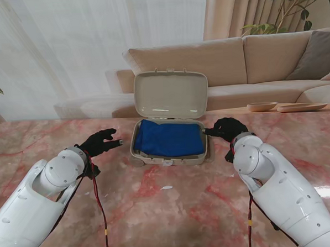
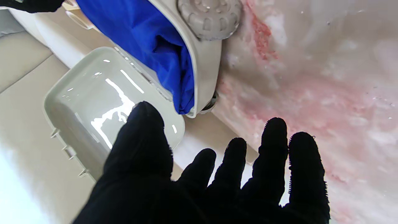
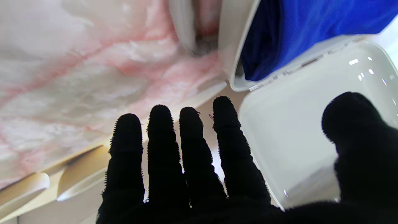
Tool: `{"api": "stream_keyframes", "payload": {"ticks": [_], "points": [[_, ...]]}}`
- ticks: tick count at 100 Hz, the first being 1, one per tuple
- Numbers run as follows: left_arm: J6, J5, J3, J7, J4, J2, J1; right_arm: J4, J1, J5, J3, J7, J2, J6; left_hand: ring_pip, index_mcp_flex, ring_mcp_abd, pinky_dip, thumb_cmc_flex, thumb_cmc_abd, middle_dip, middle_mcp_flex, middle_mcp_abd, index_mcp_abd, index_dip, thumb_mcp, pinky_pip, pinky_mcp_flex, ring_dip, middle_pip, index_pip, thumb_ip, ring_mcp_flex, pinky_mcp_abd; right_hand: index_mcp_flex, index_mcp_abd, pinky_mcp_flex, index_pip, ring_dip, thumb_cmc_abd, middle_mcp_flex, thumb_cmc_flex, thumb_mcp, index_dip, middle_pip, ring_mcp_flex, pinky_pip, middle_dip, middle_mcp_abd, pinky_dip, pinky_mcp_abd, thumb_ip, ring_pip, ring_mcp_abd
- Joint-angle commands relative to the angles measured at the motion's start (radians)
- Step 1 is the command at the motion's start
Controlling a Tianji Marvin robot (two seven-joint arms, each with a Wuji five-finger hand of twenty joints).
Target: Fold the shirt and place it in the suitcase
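Fingers (image 2: 275,146) of the left hand (image 1: 102,142) are spread apart and grip nothing; the wrist view shows all four fingers and the thumb separated, with the marble table (image 1: 175,211) beyond them. Fingers (image 3: 192,140) of the right hand (image 1: 227,129) lie side by side, extended, with the thumb held wide — nothing is held. Both hands wear black gloves.

Suitcase (image 1: 199,154): beige, sited at table centre, between the two hands. Its lid (image 1: 172,95) stands raised on the far side. The left hand is just beside the case's left wall; the right hand is at its right wall, and contact cannot be confirmed.

Shirt (image 1: 168,137): blue, folded, lying inside the suitcase base — it fills most of the compartment. One wheel (image 2: 209,17) of the case is visible in the left wrist view.
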Motion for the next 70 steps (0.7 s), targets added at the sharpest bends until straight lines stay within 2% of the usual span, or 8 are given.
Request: {"api": "stream_keyframes", "payload": {"ticks": [1, 19, 27, 41, 70], "points": [[0.011, 0.016, 0.016, -0.002, 0.029, -0.007, -0.017, 0.020, 0.001, 0.010, -0.010, 0.045, 0.004, 0.022, 0.006, -0.037, 0.046, 0.017, -0.017, 0.046, -0.007, -0.012, 0.016, 0.025, -0.013, -0.028, -0.009, -0.011, 0.012, -0.025, -0.034, 0.009, -0.010, 0.031, 0.008, 0.016, -0.017, -0.020, -0.001, 0.029, -0.028, -0.059, -0.032, 0.012, -0.013, -0.032, -0.017, -0.015, 0.014, 0.026, -0.005, 0.050, -0.008, 0.005], [0.037, -0.028, 0.064, 0.007, 0.097, -0.019, -0.068, 0.054, 0.019, 0.082, -0.023, 0.076, 0.001, 0.052, 0.004, -0.026, 0.055, 0.008, -0.010, 0.051, -0.002, 0.000, 0.012, 0.022, -0.012, -0.026, -0.023, -0.011, 0.012, -0.027, -0.040, 0.010, -0.011, 0.039, 0.047, 0.026, -0.047, -0.027, -0.005, 0.084, -0.032, -0.083, -0.068, 0.013, -0.033, -0.061, -0.044, -0.018, 0.033, 0.020, -0.011, 0.051, -0.027, 0.013], [0.045, -0.053, 0.083, 0.004, 0.121, -0.024, -0.088, 0.070, 0.027, 0.092, -0.028, 0.071, -0.002, 0.054, -0.004, -0.028, 0.055, 0.006, -0.005, 0.055, -0.002, -0.011, 0.012, -0.011, -0.009, -0.026, -0.027, -0.023, 0.008, -0.034, -0.041, 0.011, -0.024, 0.038, 0.055, 0.023, -0.049, -0.029, -0.004, 0.092, -0.029, -0.085, -0.073, 0.014, -0.035, -0.059, -0.045, -0.017, 0.033, 0.021, -0.012, 0.053, -0.026, 0.012], [0.034, -0.077, 0.112, -0.004, 0.156, -0.029, -0.116, 0.088, 0.041, 0.094, -0.040, 0.082, 0.000, 0.050, -0.006, -0.022, 0.054, 0.004, -0.001, 0.058, -0.001, -0.009, 0.014, -0.026, -0.004, -0.026, -0.029, -0.024, 0.007, -0.036, -0.035, 0.012, -0.025, 0.038, 0.055, 0.011, -0.047, -0.035, -0.002, 0.112, -0.030, -0.091, -0.082, 0.017, -0.040, -0.060, -0.044, -0.015, 0.027, 0.026, -0.012, 0.056, -0.027, 0.010], [0.026, -0.131, 0.148, -0.004, 0.189, -0.041, -0.152, 0.114, 0.055, 0.121, -0.065, 0.098, -0.001, 0.036, 0.014, 0.046, 0.049, 0.011, -0.007, 0.076, 0.002, -0.003, 0.018, -0.114, 0.016, -0.031, -0.014, -0.027, 0.021, -0.041, 0.009, 0.008, -0.018, 0.034, 0.060, 0.005, -0.046, -0.035, 0.000, 0.129, -0.030, -0.083, -0.097, 0.024, -0.043, -0.063, -0.044, -0.013, 0.026, 0.031, -0.014, 0.056, -0.026, 0.009]]}}
